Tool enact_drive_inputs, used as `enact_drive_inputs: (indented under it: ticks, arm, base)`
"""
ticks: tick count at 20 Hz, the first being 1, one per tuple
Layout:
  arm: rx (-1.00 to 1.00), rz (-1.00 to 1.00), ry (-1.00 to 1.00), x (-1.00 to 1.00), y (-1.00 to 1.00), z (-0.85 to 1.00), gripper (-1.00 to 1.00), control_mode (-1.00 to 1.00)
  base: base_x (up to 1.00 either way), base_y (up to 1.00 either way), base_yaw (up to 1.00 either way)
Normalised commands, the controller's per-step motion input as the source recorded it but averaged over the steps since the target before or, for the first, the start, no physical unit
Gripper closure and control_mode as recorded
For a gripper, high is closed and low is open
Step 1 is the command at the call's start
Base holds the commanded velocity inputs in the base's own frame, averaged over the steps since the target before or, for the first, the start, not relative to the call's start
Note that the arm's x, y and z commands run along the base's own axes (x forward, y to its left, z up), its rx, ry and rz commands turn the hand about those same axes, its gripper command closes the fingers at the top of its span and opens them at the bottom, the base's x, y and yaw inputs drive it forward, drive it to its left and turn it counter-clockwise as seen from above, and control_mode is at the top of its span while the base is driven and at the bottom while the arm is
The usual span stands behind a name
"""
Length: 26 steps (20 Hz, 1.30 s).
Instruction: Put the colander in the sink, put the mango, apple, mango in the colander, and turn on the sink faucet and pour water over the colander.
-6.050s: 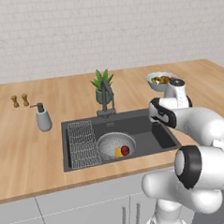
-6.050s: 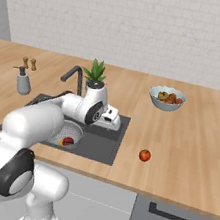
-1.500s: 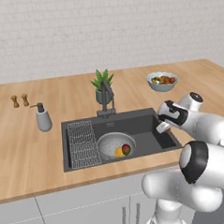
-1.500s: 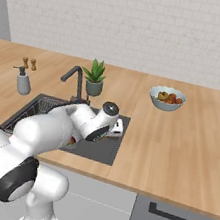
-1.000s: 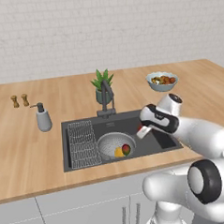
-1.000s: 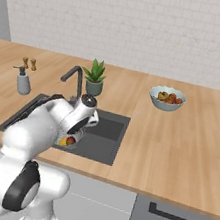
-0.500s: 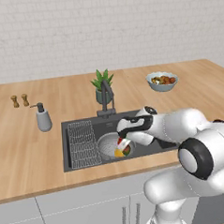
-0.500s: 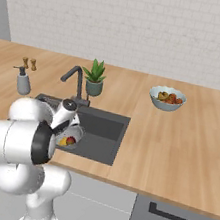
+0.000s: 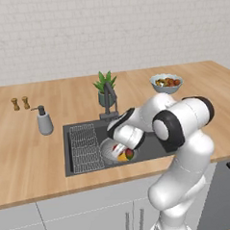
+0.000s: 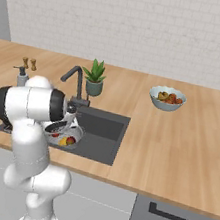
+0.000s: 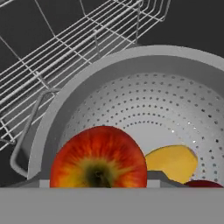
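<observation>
The grey perforated colander (image 9: 109,153) (image 10: 73,132) (image 11: 144,100) stands in the dark sink (image 9: 152,146) (image 10: 103,131), beside the wire rack (image 9: 85,147) (image 11: 65,48). My gripper (image 9: 119,151) (image 11: 99,181) hangs just above the colander's bowl, shut on a red and yellow apple (image 11: 98,159). A yellow mango (image 11: 173,162) (image 9: 122,158) lies on the colander's floor, and a dark red fruit (image 11: 203,183) shows at its edge. The sink faucet (image 9: 109,99) (image 10: 74,81) rises behind the basin, its spout dry.
A pale bowl heaped with fruit (image 9: 166,83) (image 10: 167,98) stands on the counter to the right. A potted plant (image 9: 104,86) (image 10: 94,78) is behind the faucet. A soap pump (image 9: 44,122) and two small shakers (image 9: 20,102) stand to the left of the sink.
My arm has swung left from the sink's right side to over the colander and lowered toward it, carrying the apple.
</observation>
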Motion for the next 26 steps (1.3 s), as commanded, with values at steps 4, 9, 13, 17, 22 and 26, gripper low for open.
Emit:
enact_drive_inputs:
  ticks: [4, 9, 13, 17, 22, 26]
  arm:
    - [0.01, 0.01, 0.09, 0.48, 0.21, -0.33, 1.0, -1.0]
    - [0.0, 0.01, 0.05, 0.23, 0.1, -0.1, -1.0, -1.0]
    - [0.0, 0.0, 0.01, 0.08, -0.03, 0.05, -1.0, -1.0]
    - [0.0, 0.0, 0.0, 0.0, -0.19, 0.26, -1.0, -1.0]
    - [0.02, 0.01, 0.0, -0.02, -0.19, 0.52, -1.0, -1.0]
    - [0.05, 0.02, 0.0, -0.13, -0.29, 0.69, -1.0, -1.0]
  base:
    - [0.0, 0.0, 0.0]
    - [0.0, 0.0, 0.0]
    - [0.0, 0.0, 0.0]
    - [0.0, 0.0, 0.0]
    - [0.0, 0.0, 0.0]
    - [0.0, 0.0, 0.0]
